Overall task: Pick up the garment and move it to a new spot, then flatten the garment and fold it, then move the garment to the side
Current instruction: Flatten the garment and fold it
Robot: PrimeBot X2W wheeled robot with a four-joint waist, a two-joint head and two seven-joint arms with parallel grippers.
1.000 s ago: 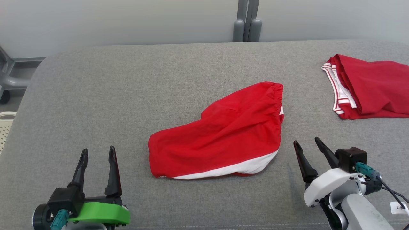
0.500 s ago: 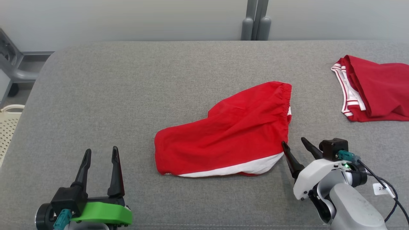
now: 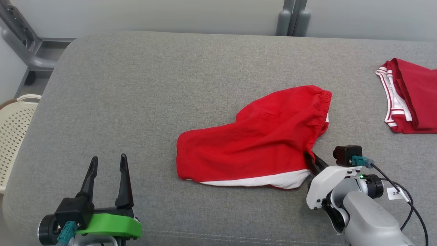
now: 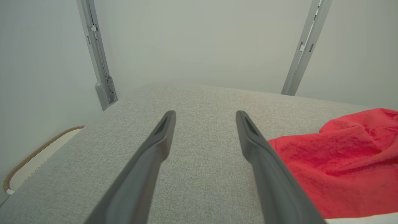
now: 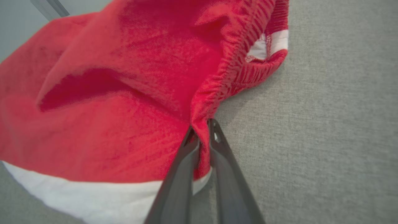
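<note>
Right fingers (image 5: 224,161) pinched on the shorts (image 3: 259,147); nothing lifted yet.
The shorts lie crumpled just right of the middle of the grey tabletop (image 3: 136,85). At their 4 o'clock corner the right fingers are closed almost together on the gathered waistband edge. The left fingers (image 3: 123,181) stand wide apart and hold nothing, low at 7 o'clock, well apart from the cloth. By my reading only the first grasp is made; the carry to a new spot, the flattening, the folding and the move aside are all left. How many layers are caught I cannot tell, since cloth covers the tips. A second red garment (image 3: 409,99) at 3 o'clock and a basket (image 3: 13,130) at 9 o'clock are cut off by the frame.
</note>
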